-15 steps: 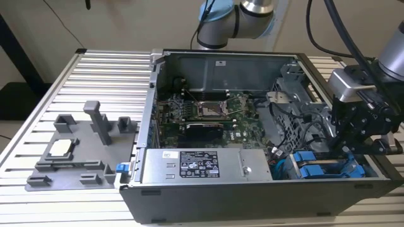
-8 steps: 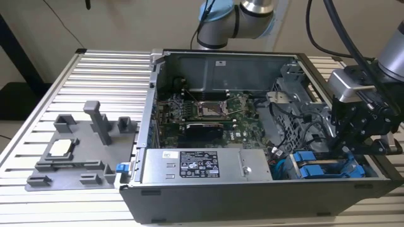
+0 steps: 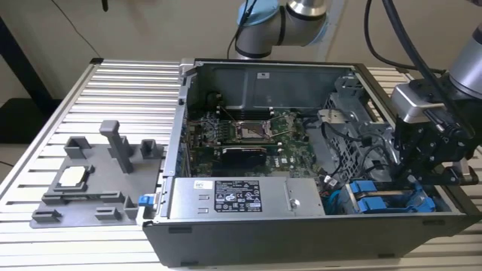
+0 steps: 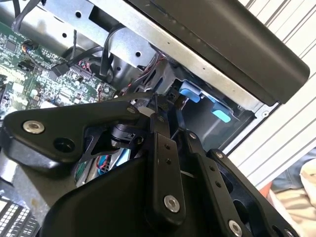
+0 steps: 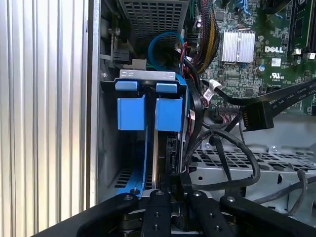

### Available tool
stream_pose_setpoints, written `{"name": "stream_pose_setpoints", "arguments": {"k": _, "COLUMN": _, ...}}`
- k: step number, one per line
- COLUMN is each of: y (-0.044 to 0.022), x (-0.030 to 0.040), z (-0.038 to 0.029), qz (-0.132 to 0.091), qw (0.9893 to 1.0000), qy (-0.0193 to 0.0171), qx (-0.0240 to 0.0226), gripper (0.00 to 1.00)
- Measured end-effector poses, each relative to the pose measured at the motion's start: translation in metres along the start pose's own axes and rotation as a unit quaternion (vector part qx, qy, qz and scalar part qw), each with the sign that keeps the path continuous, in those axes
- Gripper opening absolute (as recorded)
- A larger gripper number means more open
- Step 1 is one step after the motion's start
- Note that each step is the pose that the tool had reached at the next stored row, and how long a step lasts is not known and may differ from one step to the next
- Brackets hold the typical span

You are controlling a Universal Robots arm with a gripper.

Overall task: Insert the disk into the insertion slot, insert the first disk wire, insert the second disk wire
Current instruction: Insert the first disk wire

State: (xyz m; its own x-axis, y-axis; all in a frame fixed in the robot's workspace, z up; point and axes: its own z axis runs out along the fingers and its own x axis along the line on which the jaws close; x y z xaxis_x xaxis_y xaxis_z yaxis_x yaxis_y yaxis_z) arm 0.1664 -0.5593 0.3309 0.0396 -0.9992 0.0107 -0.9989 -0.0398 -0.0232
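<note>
From the exterior view, an open computer case point(image 3: 301, 243) sits on the slatted table point(image 3: 113, 84). The claw point(image 3: 412, 179) reaches down at its right end, over the drive bay point(image 3: 342, 206), where the blue-framed disk point(image 3: 374, 204) already sits.

In the second wrist view the claw's fingers point(image 4: 160, 143) come nearly together just short of the blue tabs point(image 4: 190, 93).

In the first wrist view the claw point(image 5: 173, 183) looks pressed together beside the disk point(image 5: 168, 114). I cannot tell whether it pinches anything. A black flat plug point(image 5: 254, 116) hangs near.
</note>
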Motion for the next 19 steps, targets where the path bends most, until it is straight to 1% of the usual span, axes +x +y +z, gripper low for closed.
{"name": "stream_pose_setpoints", "arguments": {"k": 1, "y": 0.0000, "x": 0.0000, "z": 0.0002, "qz": 0.000, "qw": 1.0000, "qy": 0.0001, "qx": 0.0000, "gripper": 0.19}}
{"name": "stream_pose_setpoints", "arguments": {"k": 4, "y": 0.0001, "x": -0.0001, "z": 0.0019, "qz": 0.000, "qw": 1.0000, "qy": -0.0012, "qx": 0.0000, "gripper": 0.20}}
{"name": "stream_pose_setpoints", "arguments": {"k": 5, "y": 0.0000, "x": 0.0000, "z": 0.0018, "qz": 0.000, "qw": 1.0000, "qy": -0.0007, "qx": 0.0000, "gripper": 0.27}}
{"name": "stream_pose_setpoints", "arguments": {"k": 8, "y": 0.0000, "x": 0.0001, "z": -0.0023, "qz": 0.000, "qw": 1.0000, "qy": -0.0004, "qx": 0.0000, "gripper": 0.27}}
{"name": "stream_pose_setpoints", "arguments": {"k": 13, "y": -0.0004, "x": 0.0002, "z": -0.0162, "qz": 0.000, "qw": 1.0000, "qy": -0.0002, "qx": 0.0000, "gripper": 0.27}}
{"name": "stream_pose_setpoints", "arguments": {"k": 16, "y": -0.0006, "x": 0.0003, "z": -0.0277, "qz": 0.000, "qw": 1.0000, "qy": -0.0002, "qx": 0.0000, "gripper": 0.27}}
{"name": "stream_pose_setpoints", "arguments": {"k": 19, "y": -0.0009, "x": 0.0004, "z": -0.0408, "qz": 0.000, "qw": 1.0000, "qy": -0.0002, "qx": 0.0000, "gripper": 0.27}}
